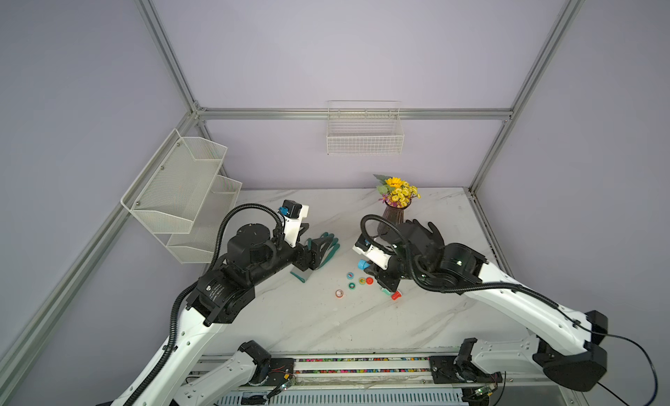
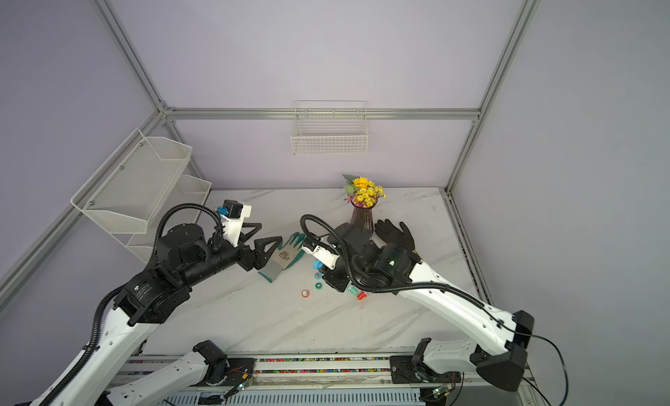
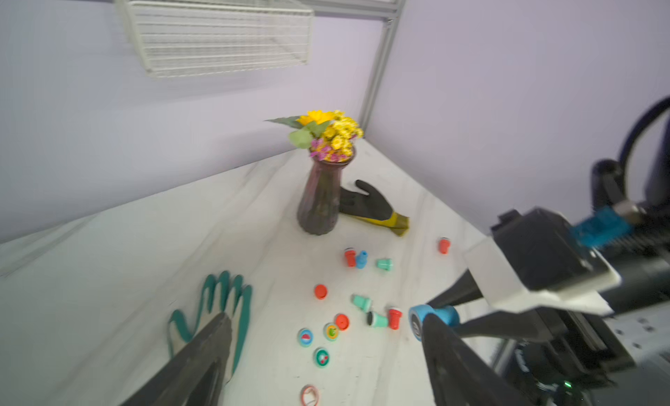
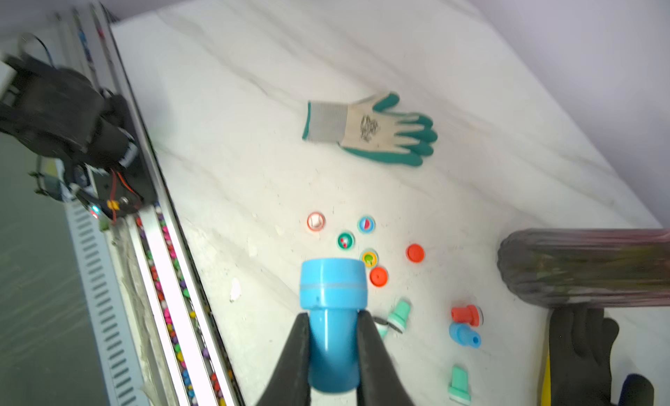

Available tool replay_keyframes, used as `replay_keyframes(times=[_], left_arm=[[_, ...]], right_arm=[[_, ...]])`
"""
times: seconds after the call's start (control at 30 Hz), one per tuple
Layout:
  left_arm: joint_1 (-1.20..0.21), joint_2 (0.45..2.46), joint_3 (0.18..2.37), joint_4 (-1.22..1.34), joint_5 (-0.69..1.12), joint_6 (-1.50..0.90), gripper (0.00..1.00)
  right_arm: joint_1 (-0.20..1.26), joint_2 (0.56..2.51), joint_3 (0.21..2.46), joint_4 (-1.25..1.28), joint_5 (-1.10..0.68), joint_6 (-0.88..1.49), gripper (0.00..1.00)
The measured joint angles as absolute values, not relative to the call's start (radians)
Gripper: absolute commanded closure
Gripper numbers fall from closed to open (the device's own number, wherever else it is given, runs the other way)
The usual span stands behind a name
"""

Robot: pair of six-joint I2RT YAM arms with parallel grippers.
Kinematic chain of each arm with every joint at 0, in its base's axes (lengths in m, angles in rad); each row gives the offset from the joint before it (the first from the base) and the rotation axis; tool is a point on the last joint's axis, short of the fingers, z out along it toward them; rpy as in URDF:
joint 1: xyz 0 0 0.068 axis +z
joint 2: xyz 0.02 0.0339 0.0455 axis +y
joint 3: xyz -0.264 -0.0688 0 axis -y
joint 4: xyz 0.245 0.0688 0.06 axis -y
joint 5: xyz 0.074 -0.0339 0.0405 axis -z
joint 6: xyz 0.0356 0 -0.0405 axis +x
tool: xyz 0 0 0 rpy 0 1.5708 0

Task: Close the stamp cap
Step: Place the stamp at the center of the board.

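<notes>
Blue plastic, the stamp (image 4: pixel 331 281) sits clamped by its narrow stem between the fingers of my right tool (image 4: pixel 333 317). Its wide end points away from the wrist, over the bench (image 4: pixel 253 96) and close to the scattered round caps (image 4: pixel 378 276). My left tool (image 2: pixel 271 232) stands with fingers apart and nothing between them, above the green glove (image 2: pixel 290 253). More small stamps (image 4: pixel 466 313), red, blue and teal, lie on the bench near the vase (image 3: pixel 321 201).
</notes>
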State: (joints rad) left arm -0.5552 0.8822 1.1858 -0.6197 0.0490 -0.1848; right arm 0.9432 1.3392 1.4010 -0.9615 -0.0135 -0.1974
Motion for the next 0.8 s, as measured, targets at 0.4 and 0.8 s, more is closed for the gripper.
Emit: replay_keyframes(times=[0.4,0.8], left_arm=[[-0.382,0.799,0.917,-0.554,-0.307,-0.163,0.15],[-0.366,0.799,0.897,-0.516,-0.322,-0.164,0.14]], right_arm=[[0.943,1.734,1.357,-1.227,0.039,-0.208,1.00],[0.943,1.938,1.346,-1.251,0.073,-0.216,0.78]])
